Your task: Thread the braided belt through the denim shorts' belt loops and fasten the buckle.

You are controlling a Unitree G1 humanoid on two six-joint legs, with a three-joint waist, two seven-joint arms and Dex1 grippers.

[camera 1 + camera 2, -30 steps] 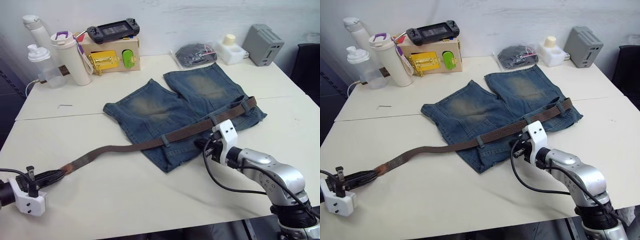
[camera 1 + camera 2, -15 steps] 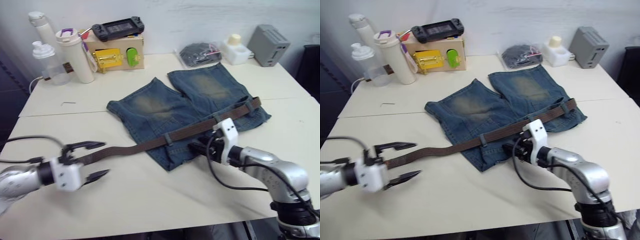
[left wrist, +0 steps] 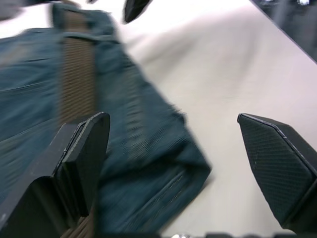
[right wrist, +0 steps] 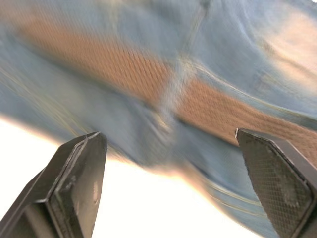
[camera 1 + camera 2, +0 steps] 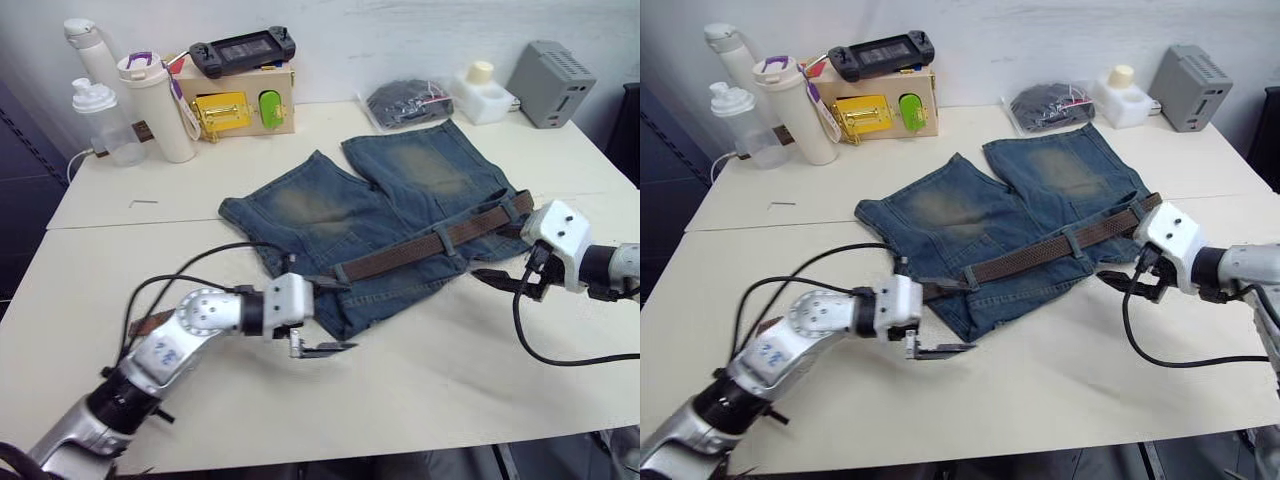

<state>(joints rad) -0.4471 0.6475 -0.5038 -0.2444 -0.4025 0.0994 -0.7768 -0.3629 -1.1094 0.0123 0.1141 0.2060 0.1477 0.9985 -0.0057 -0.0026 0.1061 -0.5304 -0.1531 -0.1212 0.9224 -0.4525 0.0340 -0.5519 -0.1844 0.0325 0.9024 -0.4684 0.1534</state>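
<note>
The faded blue denim shorts (image 5: 380, 215) with yellowish worn patches lie flat on the cream table (image 5: 400, 400), with the waistband toward the robot and the legs pointing away. The long dark brown braided belt (image 5: 420, 247) runs along the waistband under several small blue denim belt loops (image 5: 442, 241). One end of the belt reaches the waistband corner on the robot's right side. The other end continues past the left edge of the shorts, under the left arm, and a short piece of it shows on the table near that arm's elbow. The buckle cannot be made out.

The left gripper (image 5: 322, 316) is at the left corner of the waistband, its two black fingers wide apart and holding nothing; one finger is over the belt and the other is over the bare table. The right gripper (image 5: 497, 279) is just beside the right corner of the waistband, its fingers also spread and empty.

At the far side of the table stand a white tumbler with a purple lid (image 5: 160, 108), clear bottles (image 5: 100, 125), a wooden box with a yellow latch (image 5: 235, 100), and a grey box (image 5: 555, 70).
</note>
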